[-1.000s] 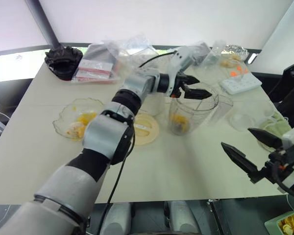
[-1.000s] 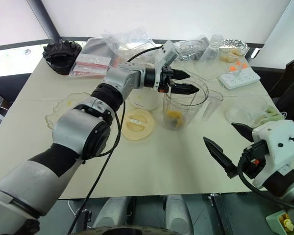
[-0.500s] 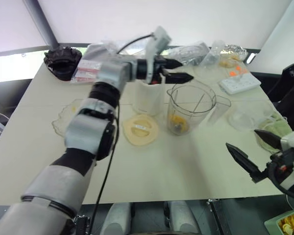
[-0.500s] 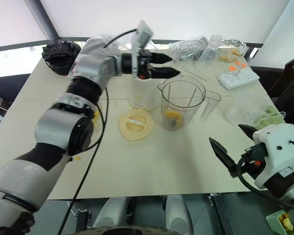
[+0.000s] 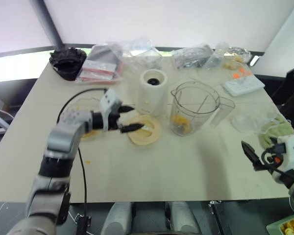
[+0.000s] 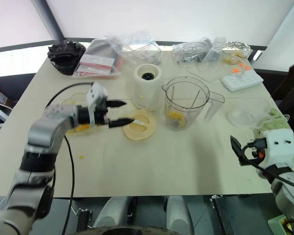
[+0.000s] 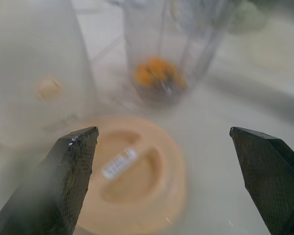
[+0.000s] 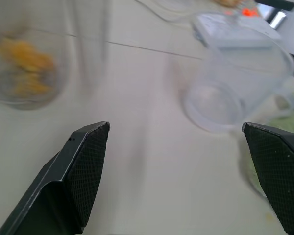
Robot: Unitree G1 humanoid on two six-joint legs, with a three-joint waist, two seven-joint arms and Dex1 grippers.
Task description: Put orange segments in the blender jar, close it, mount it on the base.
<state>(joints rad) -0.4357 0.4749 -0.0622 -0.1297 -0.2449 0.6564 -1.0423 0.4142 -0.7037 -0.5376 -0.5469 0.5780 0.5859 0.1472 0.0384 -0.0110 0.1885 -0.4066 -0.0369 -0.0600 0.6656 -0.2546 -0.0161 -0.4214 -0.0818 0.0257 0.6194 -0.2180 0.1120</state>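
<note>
The clear blender jar (image 5: 193, 105) stands upright at mid-table with orange segments (image 5: 179, 122) at its bottom. The white base (image 5: 152, 90) is just to its left. A flat cream-yellow lid (image 5: 146, 131) lies in front of the base. My left gripper (image 5: 131, 119) hovers low at the lid's left edge, open and empty, pointing toward the jar. In the left wrist view the lid (image 7: 132, 176), base (image 7: 34, 73) and jar (image 7: 171, 54) lie ahead. My right gripper (image 6: 237, 151) is open and empty near the table's front right edge.
A wavy clear bowl (image 5: 86, 133) with more fruit sits partly behind my left arm. A small clear cup (image 5: 246, 118) stands right of the jar. Plastic bags (image 5: 105, 66), a black object (image 5: 67, 61) and a white power strip (image 5: 242, 84) line the far side.
My left arm has pulled back from above the jar, swinging left and down to the lid. My right gripper has moved right and lower. Both stayed open.
</note>
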